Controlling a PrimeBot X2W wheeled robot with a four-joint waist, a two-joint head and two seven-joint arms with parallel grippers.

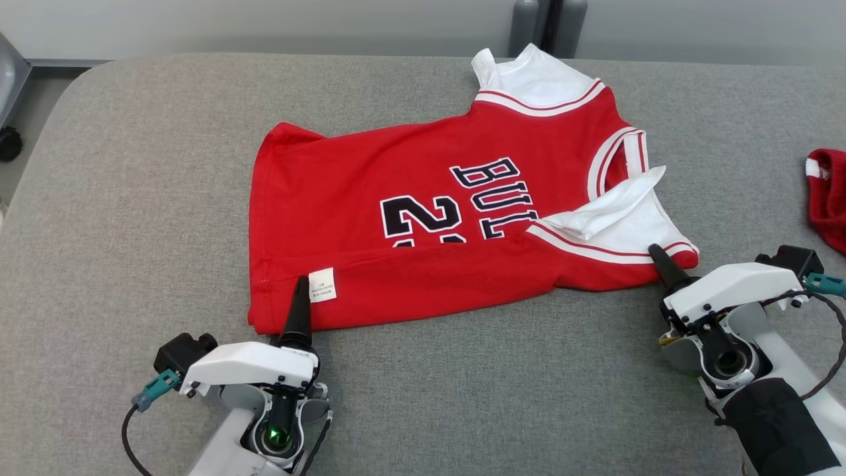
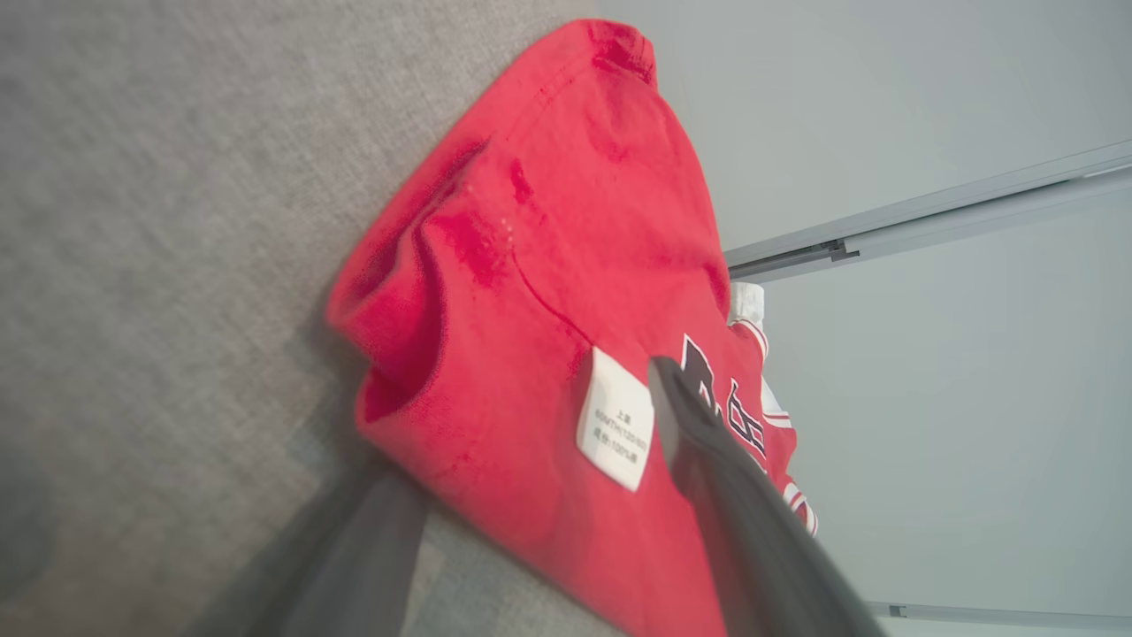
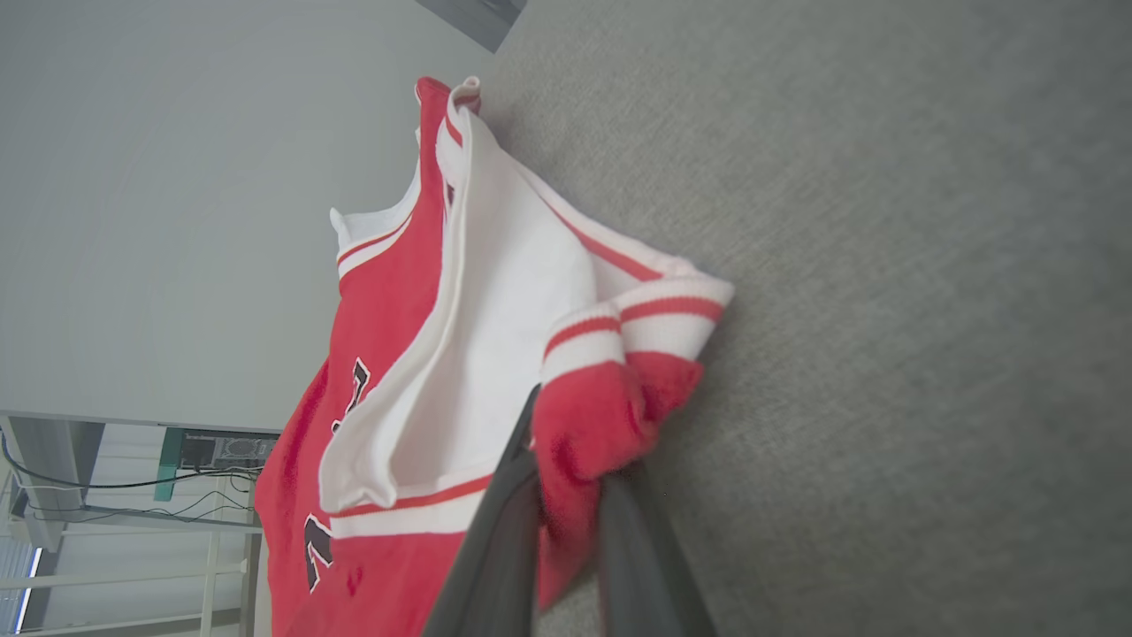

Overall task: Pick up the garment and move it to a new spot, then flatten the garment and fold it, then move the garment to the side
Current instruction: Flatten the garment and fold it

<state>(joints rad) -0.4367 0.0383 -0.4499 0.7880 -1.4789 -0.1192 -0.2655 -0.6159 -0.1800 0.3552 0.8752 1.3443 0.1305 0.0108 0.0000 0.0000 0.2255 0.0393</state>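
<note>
A red jersey with white trim and dark lettering, the garment, lies spread on the grey table. My left gripper is at its near left hem beside a white label. In the left wrist view one finger lies on top of the garment and the other runs under the cloth, so it is shut on the hem. My right gripper is at the near right shoulder corner. In the right wrist view my right gripper pinches bunched red cloth of the garment.
Another red cloth item lies at the table's right edge. Two dark posts stand behind the far edge. A black wheel sits on the floor past the left side. Bare grey surface surrounds the jersey.
</note>
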